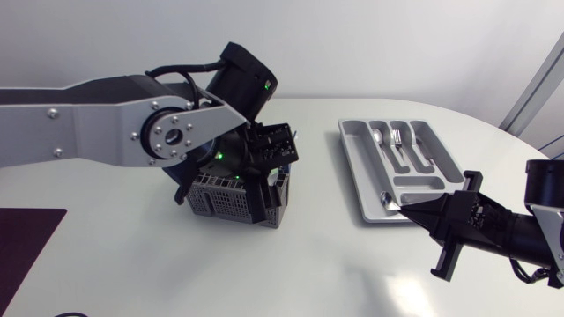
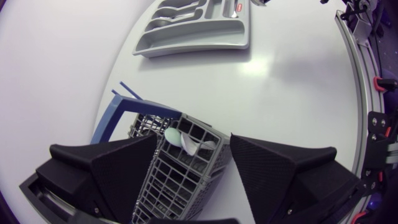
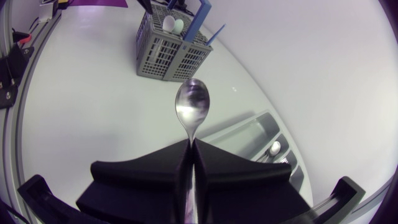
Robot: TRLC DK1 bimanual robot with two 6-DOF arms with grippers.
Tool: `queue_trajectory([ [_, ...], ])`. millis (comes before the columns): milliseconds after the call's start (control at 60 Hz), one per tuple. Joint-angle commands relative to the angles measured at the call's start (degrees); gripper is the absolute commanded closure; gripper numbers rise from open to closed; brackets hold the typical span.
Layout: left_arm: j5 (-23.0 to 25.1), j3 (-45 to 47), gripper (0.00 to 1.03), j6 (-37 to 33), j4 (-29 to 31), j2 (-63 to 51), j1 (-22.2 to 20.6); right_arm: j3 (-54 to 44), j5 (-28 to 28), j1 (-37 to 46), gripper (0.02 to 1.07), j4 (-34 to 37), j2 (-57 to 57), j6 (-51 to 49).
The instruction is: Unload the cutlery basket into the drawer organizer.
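The grey cutlery basket (image 1: 231, 198) with a blue handle (image 2: 115, 118) stands mid-table. My left gripper (image 1: 263, 187) hangs over its right end, fingers open astride the basket (image 2: 180, 171). A pale spoon (image 2: 177, 137) lies in the basket between them, untouched. The grey drawer organizer (image 1: 421, 183) lies to the right, with a spoon (image 1: 377, 136) and a fork (image 1: 397, 136) in its far slots. My right gripper (image 1: 409, 208) is shut on a metal spoon's handle; its bowl (image 1: 386, 197) (image 3: 191, 102) sticks out over the organizer's near left corner (image 3: 249, 130).
A dark purple mat (image 1: 26, 238) lies at the table's front left edge. White tabletop lies between basket (image 3: 171, 46) and organizer (image 2: 186, 37). Two pale utensils and blue pieces stand up from the basket in the right wrist view.
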State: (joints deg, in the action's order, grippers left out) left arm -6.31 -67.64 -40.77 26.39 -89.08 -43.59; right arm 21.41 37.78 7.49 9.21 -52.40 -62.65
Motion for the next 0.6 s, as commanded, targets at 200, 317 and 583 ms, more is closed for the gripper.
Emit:
queue_trajectory([
  [200, -2.7, 2.5, 0.22, -2.5, -3.5, 1.3, 0.6, 10.6, 3.7, 10.6, 1.01, 5.0, -17.9, -17.5],
  [317, -2.9, 2.1, 0.23, -2.3, -3.5, 1.3, 1.1, 17.1, 3.8, 13.6, 1.01, 9.9, -25.6, -24.4],
  [583, -3.8, 1.7, 0.27, -2.0, -3.5, 1.2, 1.5, 31.3, -0.4, 17.1, 1.01, 19.2, -40.7, -36.1],
])
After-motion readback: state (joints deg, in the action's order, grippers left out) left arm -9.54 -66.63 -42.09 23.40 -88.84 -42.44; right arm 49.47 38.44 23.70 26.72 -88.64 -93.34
